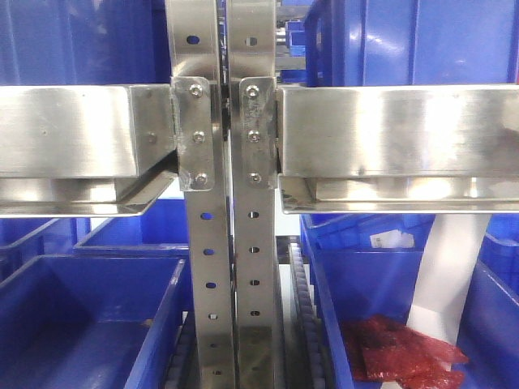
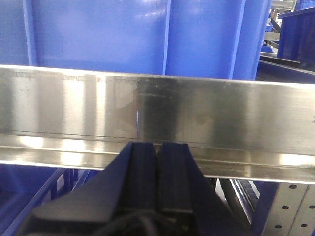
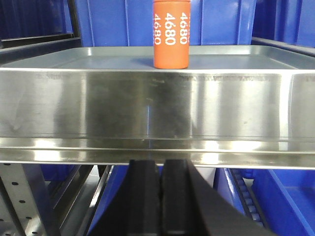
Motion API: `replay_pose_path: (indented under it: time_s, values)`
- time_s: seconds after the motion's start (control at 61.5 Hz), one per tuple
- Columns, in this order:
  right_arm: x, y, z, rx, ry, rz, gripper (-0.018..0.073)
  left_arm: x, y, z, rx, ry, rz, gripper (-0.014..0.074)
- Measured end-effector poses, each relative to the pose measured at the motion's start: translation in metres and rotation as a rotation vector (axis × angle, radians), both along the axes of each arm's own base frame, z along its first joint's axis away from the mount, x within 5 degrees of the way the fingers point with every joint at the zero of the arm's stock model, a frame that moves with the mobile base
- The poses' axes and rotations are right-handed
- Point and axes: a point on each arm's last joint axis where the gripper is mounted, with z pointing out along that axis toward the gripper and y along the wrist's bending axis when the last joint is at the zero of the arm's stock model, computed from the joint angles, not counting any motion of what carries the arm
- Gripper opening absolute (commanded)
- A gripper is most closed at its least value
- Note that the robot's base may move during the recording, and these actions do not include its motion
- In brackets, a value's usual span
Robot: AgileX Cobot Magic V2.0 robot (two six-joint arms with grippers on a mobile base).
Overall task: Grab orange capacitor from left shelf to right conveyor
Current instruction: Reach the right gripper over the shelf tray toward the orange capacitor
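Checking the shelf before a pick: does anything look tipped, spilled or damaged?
Nothing stands out. The capacitor stands upright on the shelf, and the red bags lie inside their bin.

The capacitor [image 3: 170, 34] stands on the shelf [image 3: 147, 105], bins [image 3: 216, 19] seemingly behind.

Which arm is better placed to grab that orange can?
The right: the orange capacitor stands upright on the shelf, ahead of and above the right gripper. The left gripper faces only a steel beam and a blue bin.
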Motion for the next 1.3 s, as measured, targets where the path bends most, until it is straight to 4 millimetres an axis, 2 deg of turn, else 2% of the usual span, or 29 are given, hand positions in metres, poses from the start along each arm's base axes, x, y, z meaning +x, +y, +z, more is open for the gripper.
replay_pose_path:
  time_s: [1.009, 1.204, 1.302]
  values:
    - [0.0, 0.0, 0.0, 0.0, -0.009, 0.0, 0.0055, 0.0, 0.0, 0.0, 0.0, 0.0, 0.0, -0.0127]
    - [0.0, 0.0, 0.012, 0.0, -0.09, -0.001, 0.0055, 0.0, 0.0, 0.0, 0.0, 0.0, 0.0, -0.0127]
    - [-0.005, 0.0, 0.037, 0.0, -0.131, -0.001, 0.0055, 0.0, 0.0, 0.0, 0.0, 0.0, 0.0, -0.0127]
